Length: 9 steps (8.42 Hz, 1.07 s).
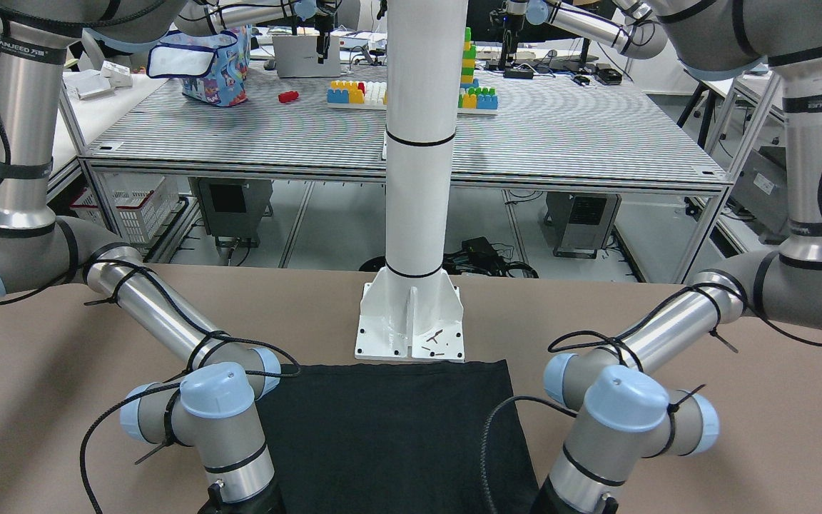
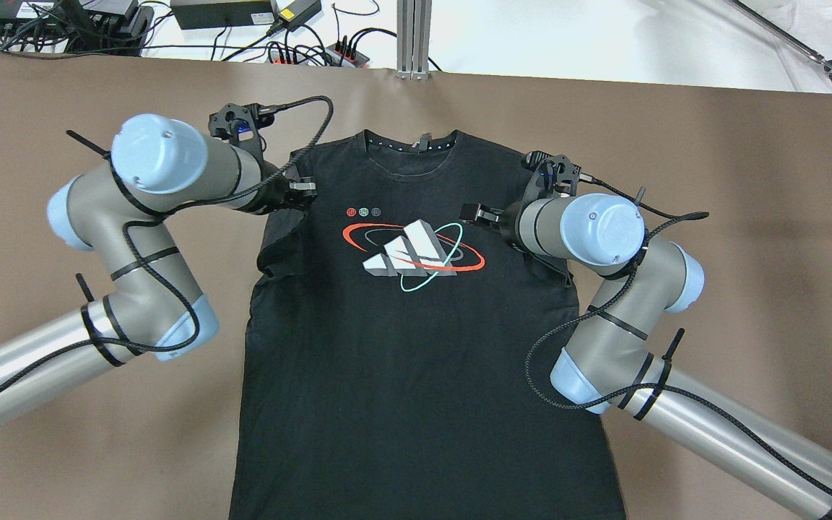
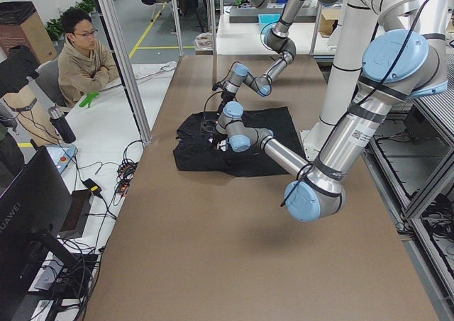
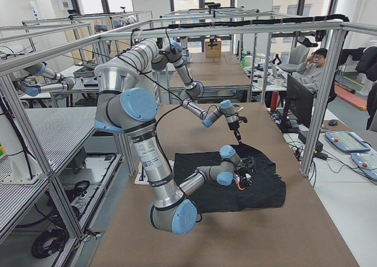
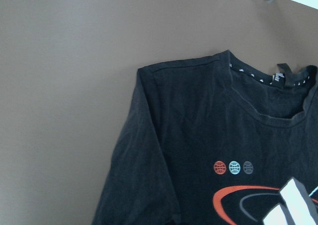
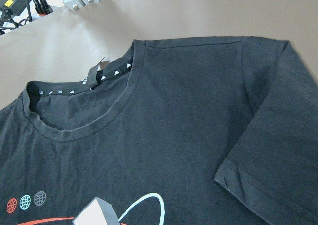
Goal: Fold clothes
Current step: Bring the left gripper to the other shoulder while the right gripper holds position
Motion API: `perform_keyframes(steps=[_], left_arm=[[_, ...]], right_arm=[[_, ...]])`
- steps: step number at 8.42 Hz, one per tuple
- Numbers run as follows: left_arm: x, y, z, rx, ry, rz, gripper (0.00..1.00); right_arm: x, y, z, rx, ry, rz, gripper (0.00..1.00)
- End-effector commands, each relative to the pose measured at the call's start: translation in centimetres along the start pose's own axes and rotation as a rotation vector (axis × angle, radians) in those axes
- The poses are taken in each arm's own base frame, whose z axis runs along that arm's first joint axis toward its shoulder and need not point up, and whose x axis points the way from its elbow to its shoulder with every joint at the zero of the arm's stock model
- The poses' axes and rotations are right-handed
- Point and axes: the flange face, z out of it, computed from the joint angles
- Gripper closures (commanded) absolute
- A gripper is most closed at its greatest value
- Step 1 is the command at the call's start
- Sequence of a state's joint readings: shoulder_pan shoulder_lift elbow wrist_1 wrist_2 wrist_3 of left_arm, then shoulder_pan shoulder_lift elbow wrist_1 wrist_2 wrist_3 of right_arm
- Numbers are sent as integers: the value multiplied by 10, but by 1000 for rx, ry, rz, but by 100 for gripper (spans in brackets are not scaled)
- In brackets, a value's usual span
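A black T-shirt (image 2: 416,361) with a white, red and teal chest logo lies flat on the brown table, collar (image 2: 409,148) away from the robot. Its hem shows in the front-facing view (image 1: 382,442). The sleeve on the robot's left (image 2: 275,245) is lifted off the table. My left gripper (image 2: 304,188) holds it up. My right gripper (image 2: 472,212) hovers over the right chest, and its arm hides that sleeve. Neither wrist view shows fingers, only the shirt (image 5: 198,135) (image 6: 174,135) and table; the left gripper is shut, but I cannot tell if the right is open or shut.
The white post's base (image 1: 411,328) stands at the shirt's hem. Cables and power strips (image 2: 300,50) lie beyond the table's far edge beside an aluminium post (image 2: 414,36). A person (image 3: 85,59) sits at a side desk. Bare brown table (image 2: 748,180) flanks the shirt.
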<state>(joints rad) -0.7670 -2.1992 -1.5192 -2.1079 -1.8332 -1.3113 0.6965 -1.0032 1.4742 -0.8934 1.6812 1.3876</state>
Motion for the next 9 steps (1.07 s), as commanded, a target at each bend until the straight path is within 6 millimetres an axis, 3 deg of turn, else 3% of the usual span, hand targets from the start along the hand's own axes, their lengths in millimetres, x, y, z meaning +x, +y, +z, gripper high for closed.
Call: perform_keyframes(steps=[1,9], left_arm=[[37,17,33,33,-27,-31,100],[87,-7,83,45,-84,-62,100]], right_arm=[[3,1,1,-1,4,0,6],[4,1,2,-1,7,-3,6]])
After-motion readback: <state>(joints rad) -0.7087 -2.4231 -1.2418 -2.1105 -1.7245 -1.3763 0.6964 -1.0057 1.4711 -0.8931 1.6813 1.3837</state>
